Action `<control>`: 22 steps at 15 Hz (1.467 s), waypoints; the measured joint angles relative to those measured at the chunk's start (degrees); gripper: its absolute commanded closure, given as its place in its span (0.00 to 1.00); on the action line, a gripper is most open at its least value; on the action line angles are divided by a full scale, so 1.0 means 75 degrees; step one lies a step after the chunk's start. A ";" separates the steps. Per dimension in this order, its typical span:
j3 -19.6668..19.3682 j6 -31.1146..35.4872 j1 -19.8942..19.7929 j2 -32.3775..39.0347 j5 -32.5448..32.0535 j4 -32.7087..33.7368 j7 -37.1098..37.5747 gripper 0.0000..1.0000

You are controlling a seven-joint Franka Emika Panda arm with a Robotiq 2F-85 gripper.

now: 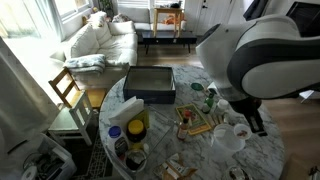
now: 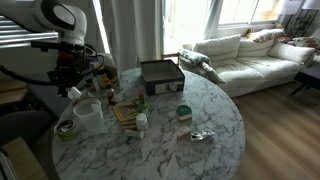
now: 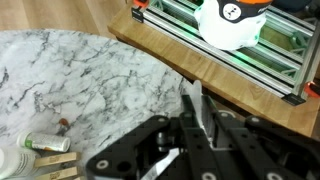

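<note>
My gripper hangs over the edge of the round marble table, seen from the far side as gripper. In the wrist view the gripper has its jaws nearly together, pinching a thin white thing at the tips; I cannot tell what it is. A small white piece shows below the fingers. A clear plastic tub stands just beside and below the gripper. The white thing is just above its rim.
A black box sits at the table's edge, with a wooden block set, a small bottle, a green-lidded can and a foil wrapper. A sofa and a wooden chair stand nearby. A metal frame stands beside the table.
</note>
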 measured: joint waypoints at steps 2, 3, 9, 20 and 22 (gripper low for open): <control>0.0046 0.0041 0.0032 0.0042 -0.0061 -0.0007 0.0249 0.86; 0.0045 0.0042 0.0031 0.0046 -0.0075 -0.0007 0.0270 0.86; 0.0064 -0.0139 0.0036 0.0096 -0.0424 0.0022 0.0286 0.96; 0.0541 -0.0878 0.0524 0.0802 -0.2787 0.0141 0.0869 0.96; 0.0610 -0.1014 0.0613 0.0907 -0.3033 0.0147 0.1026 0.96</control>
